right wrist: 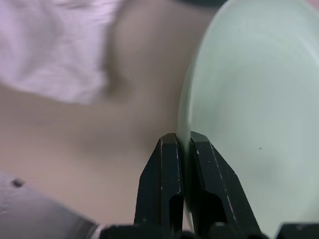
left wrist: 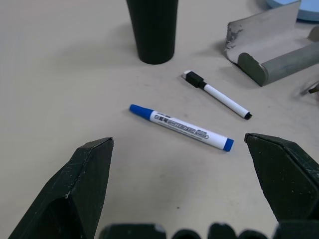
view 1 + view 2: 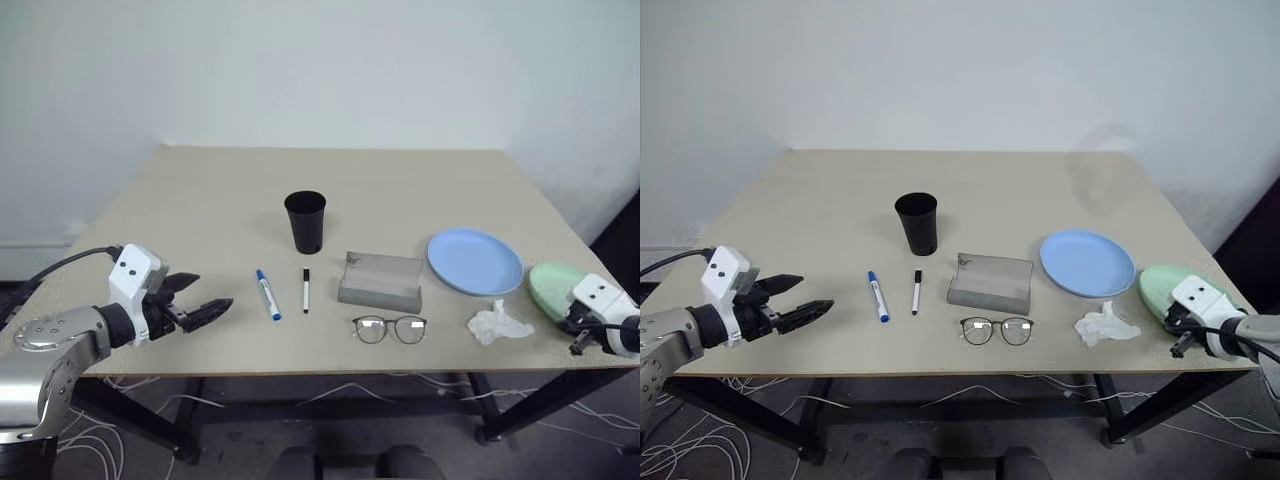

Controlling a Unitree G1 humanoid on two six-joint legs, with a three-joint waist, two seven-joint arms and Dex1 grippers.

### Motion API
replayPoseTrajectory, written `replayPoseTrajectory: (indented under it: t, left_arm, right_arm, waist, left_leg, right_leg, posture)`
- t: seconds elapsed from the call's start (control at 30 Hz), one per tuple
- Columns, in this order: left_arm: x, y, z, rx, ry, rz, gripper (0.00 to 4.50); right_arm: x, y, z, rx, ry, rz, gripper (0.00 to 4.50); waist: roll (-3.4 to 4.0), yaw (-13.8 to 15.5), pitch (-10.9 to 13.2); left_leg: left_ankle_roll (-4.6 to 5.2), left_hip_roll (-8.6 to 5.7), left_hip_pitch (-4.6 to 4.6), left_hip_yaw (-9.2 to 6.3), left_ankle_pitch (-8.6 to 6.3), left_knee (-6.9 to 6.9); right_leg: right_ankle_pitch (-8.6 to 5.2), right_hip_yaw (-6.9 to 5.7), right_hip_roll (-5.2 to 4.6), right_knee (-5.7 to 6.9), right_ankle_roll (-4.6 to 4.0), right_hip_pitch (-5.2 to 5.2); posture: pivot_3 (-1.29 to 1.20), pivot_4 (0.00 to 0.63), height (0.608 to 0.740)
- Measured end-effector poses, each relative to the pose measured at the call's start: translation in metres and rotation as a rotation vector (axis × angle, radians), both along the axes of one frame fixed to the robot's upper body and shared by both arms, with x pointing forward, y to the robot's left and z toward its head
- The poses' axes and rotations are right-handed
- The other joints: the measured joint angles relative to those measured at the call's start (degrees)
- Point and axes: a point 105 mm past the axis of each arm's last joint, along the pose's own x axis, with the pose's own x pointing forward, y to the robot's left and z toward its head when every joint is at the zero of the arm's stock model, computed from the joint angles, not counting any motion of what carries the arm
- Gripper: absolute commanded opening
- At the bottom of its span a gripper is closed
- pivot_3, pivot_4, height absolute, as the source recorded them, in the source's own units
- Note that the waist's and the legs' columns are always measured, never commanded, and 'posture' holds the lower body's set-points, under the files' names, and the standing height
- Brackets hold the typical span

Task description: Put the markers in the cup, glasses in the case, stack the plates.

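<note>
A blue-capped marker (image 3: 268, 294) and a shorter black-capped marker (image 3: 306, 290) lie side by side in front of the black cup (image 3: 305, 221), which stands upright. My left gripper (image 3: 212, 291) hovers open at the table's front left, pointing at the blue-capped marker (image 2: 180, 127). The grey case (image 3: 380, 281) lies open in the middle, with the glasses (image 3: 390, 328) just in front of it. The light blue plate (image 3: 475, 261) sits to the case's right. At the table's right edge my right gripper (image 1: 183, 137) is shut on the rim of the pale green plate (image 1: 249, 99).
A crumpled white tissue (image 3: 498, 323) lies between the glasses and the green plate (image 3: 548, 283), close to the front edge. The table (image 3: 220, 190) stands against a white wall. Cables trail on the floor beneath.
</note>
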Motion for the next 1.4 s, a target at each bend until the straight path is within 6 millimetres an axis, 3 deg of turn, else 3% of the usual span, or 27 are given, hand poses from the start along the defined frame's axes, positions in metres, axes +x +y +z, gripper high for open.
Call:
replayPoseTrajectory:
  t: [0.1, 0.17, 0.37, 0.53, 0.67, 1.07, 1.17, 1.4]
  left_arm:
    - [0.0, 0.001, 0.0, 0.0, 0.001, 0.006, 4.5]
    - [0.0, 0.001, 0.0, 0.0, 0.0, 0.008, 4.5]
    - [0.001, 0.0, 0.001, -0.001, -0.005, 0.008, 4.5]
    - [0.002, 0.0, 0.0, -0.005, -0.006, 0.012, 4.5]
    - [0.0, 0.001, -0.003, -0.01, 0.001, 0.023, 4.5]
    - [-0.011, 0.004, -0.003, -0.008, -0.002, 0.058, 4.5]
    - [-0.012, 0.004, -0.003, -0.015, -0.002, 0.065, 4.5]
    - [-0.012, 0.004, -0.001, -0.022, -0.008, 0.065, 4.5]
  right_arm:
    - [0.012, -0.009, 0.007, -0.043, -0.025, -0.024, 0.05]
    - [0.026, -0.005, 0.019, -0.053, -0.075, -0.001, 0.05]
    - [0.063, 0.059, 0.051, -0.045, -0.193, 0.276, 0.05]
    - [0.065, 0.112, 0.036, -0.005, -0.142, 0.488, 0.05]
    - [0.067, 0.137, 0.026, 0.01, -0.115, 0.581, 0.05]
    - [0.087, 0.13, 0.018, -0.081, -0.106, 0.614, 0.05]
    - [0.088, 0.132, 0.017, -0.084, -0.101, 0.631, 0.74]
    - [0.079, 0.148, 0.024, -0.032, -0.081, 0.694, 3.17]
  waist:
    - [0.14, 0.0, 0.1]
    - [0.25, -0.1, 0.1]
    - [0.25, -1.5, 0.1]
    - [0.22, -1.3, 0.1]
    - [0.2, -1.2, 0.1]
    - [0.19, -1.3, 0.1]
    - [0.19, -1.4, 0.1]
    - [0.19, -1.3, 0.1]
  left_leg:
    - [0.14, -0.01, 0.01, 0.18, 0.1, 0.0]
    - [0.24, -0.01, -0.03, 0.66, 0.15, -0.05]
    - [0.26, -0.06, -0.25, 0.94, 0.17, -0.35]
    - [0.27, -0.03, -0.45, 0.93, 0.16, -0.48]
    - [0.3, 0.0, -0.46, 0.94, 0.15, -0.45]
    - [0.3, -0.01, -0.43, 0.95, 0.15, -0.41]
    - [0.3, -0.02, -0.42, 0.96, 0.16, -0.41]
    - [0.3, 0.0, -0.43, 0.95, 0.15, -0.42]
  right_leg:
    - [0.12, 0.23, -0.05, 0.0, 0.17, -0.02]
    - [0.18, 0.53, -0.01, 0.07, 0.24, -0.09]
    - [0.35, 0.88, 0.13, 0.06, 0.37, -0.59]
    - [0.36, 0.89, 0.11, 0.0, 0.35, -0.81]
    - [0.37, 0.9, 0.02, 0.0, 0.33, -0.79]
    - [0.44, 0.89, 0.06, 0.01, 0.22, -0.78]
    - [0.45, 0.91, 0.06, 0.01, 0.21, -0.78]
    - [0.45, 0.9, 0.06, 0.01, 0.22, -0.79]
  posture:
    - [0.0, 0.0, 0.74]
    - [0.0, 0.0, 0.74]
    - [0.0, 0.0, 0.74]
    - [0.0, 0.0, 0.74]
    - [0.0, 0.0, 0.74]
    - [0.0, 0.0, 0.74]
    - [0.0, 0.0, 0.74]
    - [0.0, 0.0, 0.74]
